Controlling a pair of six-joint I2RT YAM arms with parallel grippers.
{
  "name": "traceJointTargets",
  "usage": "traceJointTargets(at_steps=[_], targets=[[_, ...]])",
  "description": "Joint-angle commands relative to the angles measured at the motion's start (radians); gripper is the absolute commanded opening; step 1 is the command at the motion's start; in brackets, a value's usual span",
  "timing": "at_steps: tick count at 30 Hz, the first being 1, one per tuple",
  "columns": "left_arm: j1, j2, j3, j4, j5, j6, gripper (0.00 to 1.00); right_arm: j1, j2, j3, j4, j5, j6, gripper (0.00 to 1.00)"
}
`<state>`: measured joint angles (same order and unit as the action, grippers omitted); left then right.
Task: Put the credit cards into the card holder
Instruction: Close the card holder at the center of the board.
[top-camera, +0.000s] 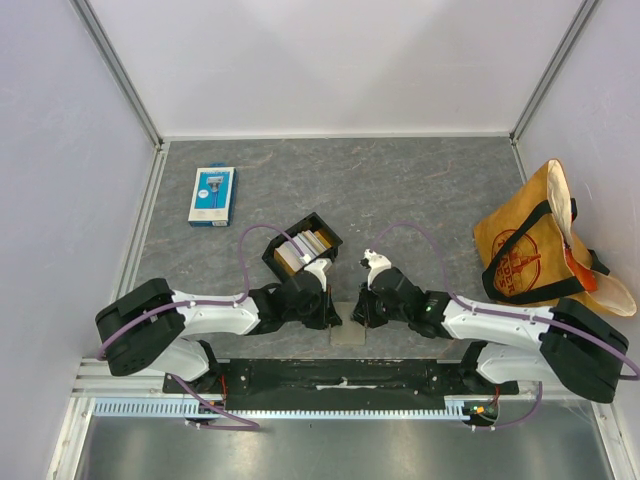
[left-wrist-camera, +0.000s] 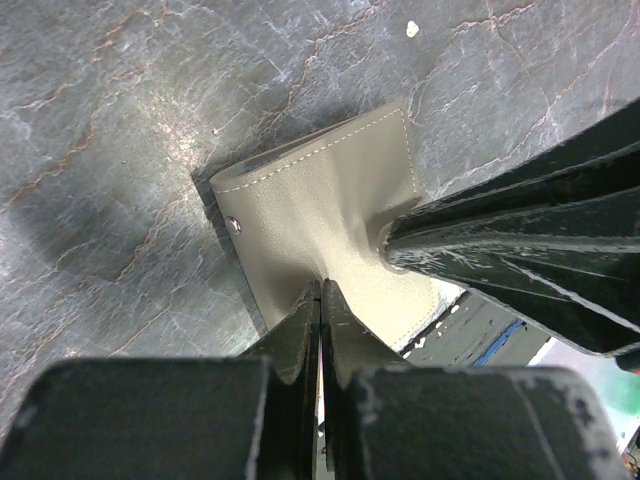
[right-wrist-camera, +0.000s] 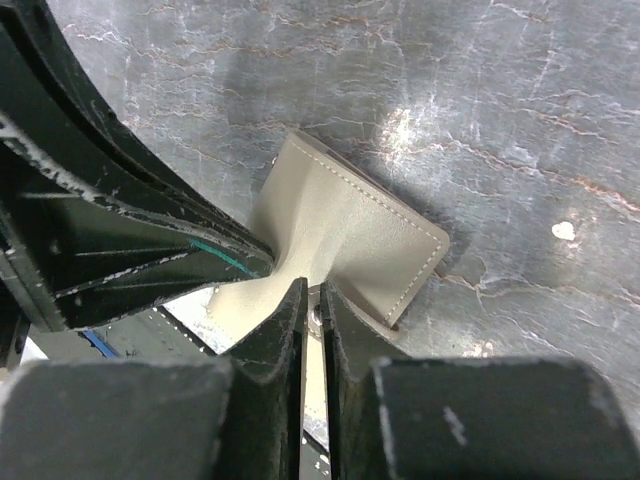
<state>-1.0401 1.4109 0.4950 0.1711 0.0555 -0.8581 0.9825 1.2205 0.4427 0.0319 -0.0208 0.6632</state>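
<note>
The grey-tan card holder (top-camera: 350, 338) lies folded near the table's front edge, between my two grippers. In the left wrist view the holder (left-wrist-camera: 320, 205) puckers where my left gripper (left-wrist-camera: 321, 292) is shut on its near edge. The right gripper's fingers (left-wrist-camera: 500, 245) pinch the opposite edge. In the right wrist view my right gripper (right-wrist-camera: 313, 300) is shut on the edge of the holder (right-wrist-camera: 355, 225) by its snap. The left gripper's fingers (right-wrist-camera: 130, 235) are at the left. The credit cards (top-camera: 300, 248) stand in a stack in a black tray behind the left gripper (top-camera: 333, 318).
The black tray (top-camera: 275, 262) stands just behind the left wrist. A blue-and-white retail pack (top-camera: 212, 195) lies at the back left. A tan tote bag (top-camera: 540, 245) with black straps lies at the right. The table's metal front rail (top-camera: 340, 380) runs close under the holder.
</note>
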Motion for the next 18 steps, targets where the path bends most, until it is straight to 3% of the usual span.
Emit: traceJointTargets(at_steps=[1,18], targets=[[-0.003,0.014,0.014,-0.03,-0.029,-0.006,0.03,0.004,-0.055,0.036,-0.082,0.056,-0.019,0.16],[-0.003,0.016,0.025,-0.028,-0.022,0.002,0.03,0.004,-0.09,0.011,-0.121,0.098,0.024,0.2]])
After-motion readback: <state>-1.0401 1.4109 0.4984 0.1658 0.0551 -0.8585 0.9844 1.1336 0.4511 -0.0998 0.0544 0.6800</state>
